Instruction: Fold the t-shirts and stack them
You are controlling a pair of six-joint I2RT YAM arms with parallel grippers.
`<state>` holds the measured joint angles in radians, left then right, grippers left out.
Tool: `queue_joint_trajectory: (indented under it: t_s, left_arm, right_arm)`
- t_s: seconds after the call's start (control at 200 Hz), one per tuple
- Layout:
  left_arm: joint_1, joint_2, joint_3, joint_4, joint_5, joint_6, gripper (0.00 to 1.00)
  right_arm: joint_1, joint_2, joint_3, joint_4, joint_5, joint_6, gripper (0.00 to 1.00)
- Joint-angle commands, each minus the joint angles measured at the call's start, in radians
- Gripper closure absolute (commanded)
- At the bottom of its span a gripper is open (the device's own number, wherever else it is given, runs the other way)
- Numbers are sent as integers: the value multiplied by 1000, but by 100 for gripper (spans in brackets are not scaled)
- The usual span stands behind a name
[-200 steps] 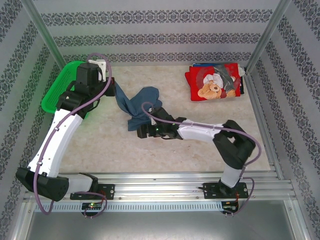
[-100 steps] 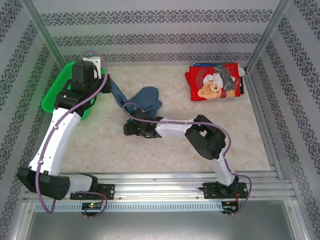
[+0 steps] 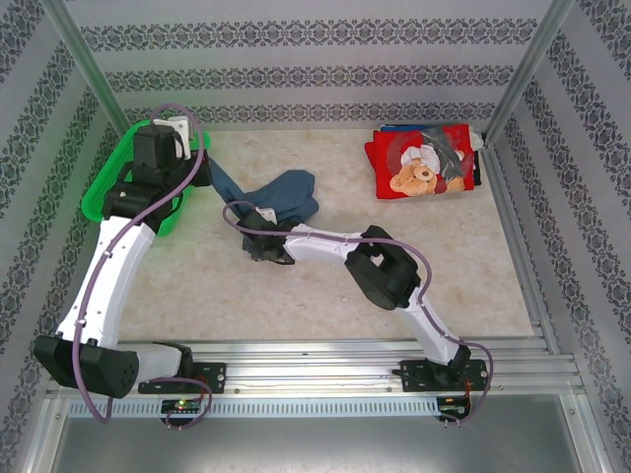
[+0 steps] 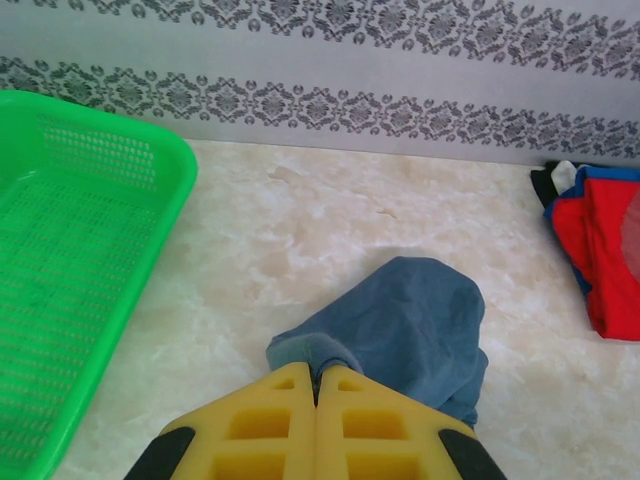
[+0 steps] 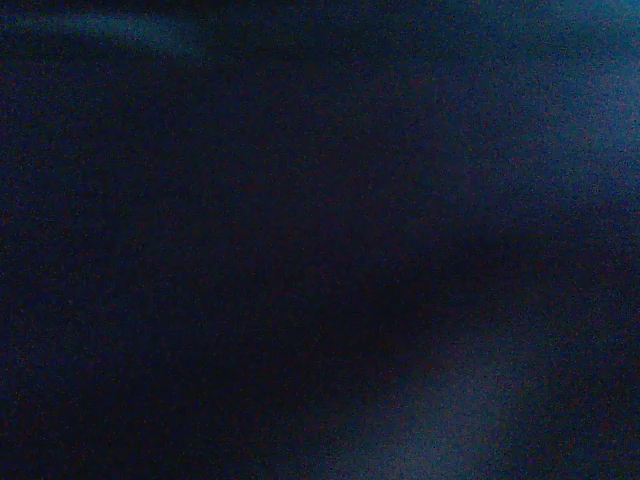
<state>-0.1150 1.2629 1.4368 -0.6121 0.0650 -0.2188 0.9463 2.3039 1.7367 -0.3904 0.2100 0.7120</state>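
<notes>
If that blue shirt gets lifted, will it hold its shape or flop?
Probably flops: the blue shirt lies crumpled in soft folds. Likely light, since a thin pinch in the left pincer seems to hold its edge. Pushed, it would likely bunch up.

slate-blue tee (image 3: 291, 194) bunched, strung out across the table (image 3: 296, 296); red teddy-bear tee (image 3: 419, 163) folded flat, far right corner

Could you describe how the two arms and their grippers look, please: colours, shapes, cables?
The left arm and right arm share one design: white link shells between bulky black joints, with a thin purple cable looping along each. The left gripper has yellow plastic fingers with rectangular recesses. The right gripper looks black from above.
</notes>
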Motion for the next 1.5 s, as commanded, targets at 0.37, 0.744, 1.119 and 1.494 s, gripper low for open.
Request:
queue_joint_trajectory:
  t_s: [0.37,0.744,1.119,1.494]
  left_arm:
    - [61,-139,-95,12,21,-13,100]
    - [61,-199,-237,66,113,-63,100]
    - [60,-203,-246,75,136,-63,100]
    - [60,-215,-258,72,128,-39,100]
  right_arm:
    - [-201,-346,-513,71,43,-57,100]
    - [-263,-665,-770,198,-87,-84,49]
    - [-184,-573,-754,287,-199,-13,46]
    - [-176,-439,-606,192,-77,-74,49]
